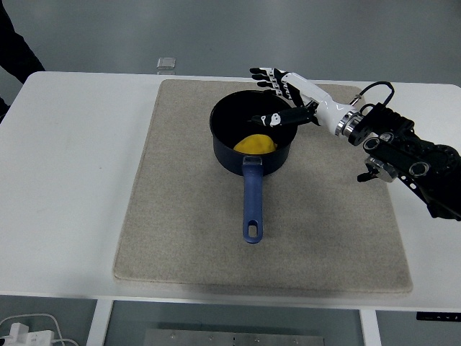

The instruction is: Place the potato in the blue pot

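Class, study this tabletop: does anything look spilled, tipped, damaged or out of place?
Nothing stands out. The blue pot sits upright on the beige mat, the potato lies inside it, and the right hand hovers open over the rim. Nothing is spilled.

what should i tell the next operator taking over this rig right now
Right hand: open, fingers spread, holding nothing, above the far right rim of the pot.
Left hand: not in view.
Yellow potato: lying inside the dark blue metal pot, on its bottom, toward the near side.
Pot: upright on the beige mat, its long blue handle pointing toward the table's near edge.
Done: potato is in the pot and free of the hand.
Left: probably only drawing the right arm back clear of the pot.
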Controlling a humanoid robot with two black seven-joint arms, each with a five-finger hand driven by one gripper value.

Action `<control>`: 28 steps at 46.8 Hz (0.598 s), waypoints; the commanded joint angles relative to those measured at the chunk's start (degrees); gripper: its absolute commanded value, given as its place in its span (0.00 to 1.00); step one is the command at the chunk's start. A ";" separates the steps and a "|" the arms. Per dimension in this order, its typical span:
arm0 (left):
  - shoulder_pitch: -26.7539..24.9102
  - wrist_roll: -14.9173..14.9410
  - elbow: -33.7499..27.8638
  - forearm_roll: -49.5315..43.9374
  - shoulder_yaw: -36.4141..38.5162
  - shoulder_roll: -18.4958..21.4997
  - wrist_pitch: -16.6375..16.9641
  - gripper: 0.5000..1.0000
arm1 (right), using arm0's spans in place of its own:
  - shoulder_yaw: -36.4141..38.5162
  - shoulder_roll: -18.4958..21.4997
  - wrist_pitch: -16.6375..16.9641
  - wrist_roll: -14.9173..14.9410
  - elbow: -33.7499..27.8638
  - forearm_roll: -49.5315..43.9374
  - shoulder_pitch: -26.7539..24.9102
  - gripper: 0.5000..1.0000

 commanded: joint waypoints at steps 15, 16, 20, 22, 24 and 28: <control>0.00 0.00 0.00 0.00 0.03 0.00 -0.03 0.99 | 5.49 -2.45 0.71 -4.57 0.00 16.99 0.65 0.83; 0.00 0.00 0.00 0.00 0.03 0.00 0.06 0.99 | 6.20 -2.54 0.80 -5.36 0.00 18.31 0.74 0.83; 0.00 0.00 0.00 0.00 0.03 0.00 -0.03 0.99 | 8.05 -2.63 0.71 -9.05 0.00 22.62 0.65 0.83; 0.00 0.00 0.00 0.00 0.03 0.00 -0.03 0.99 | 8.75 -2.63 0.45 -10.11 0.00 24.47 0.65 0.83; 0.00 0.00 0.00 0.00 0.03 0.00 0.06 0.99 | 9.45 -2.63 0.45 -10.73 0.00 26.14 0.56 0.83; 0.00 0.00 0.00 0.00 0.03 0.00 -0.03 0.99 | 10.42 -2.54 0.18 -12.04 -0.35 29.13 0.30 0.83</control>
